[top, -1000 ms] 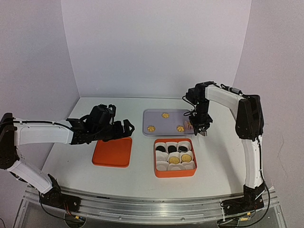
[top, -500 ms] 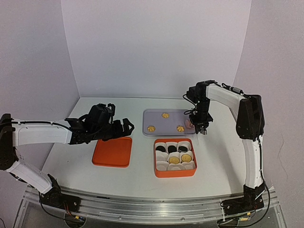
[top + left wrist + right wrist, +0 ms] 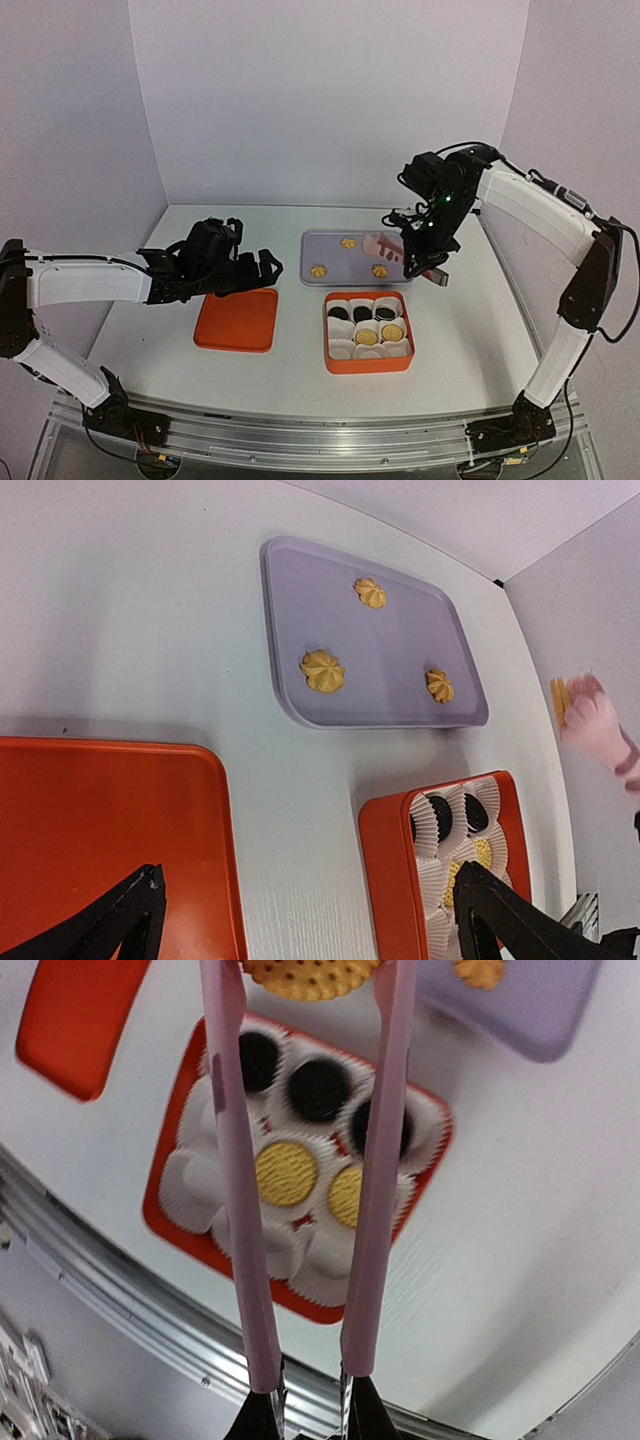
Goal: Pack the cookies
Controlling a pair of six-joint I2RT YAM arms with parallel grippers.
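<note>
My left gripper (image 3: 262,272) hangs empty over the orange lid (image 3: 237,322), fingers spread, parked there, I'd guess, to fetch it once packing ends. Three ridged cookies (image 3: 317,270) lie on the lilac tray (image 3: 330,250), and five sit in paper cups (image 3: 343,348) inside the orange box (image 3: 368,366). My right gripper (image 3: 410,272) pinches a flat golden cookie (image 3: 312,978) high above the tray's right end, probably to clear the box wall.
</note>
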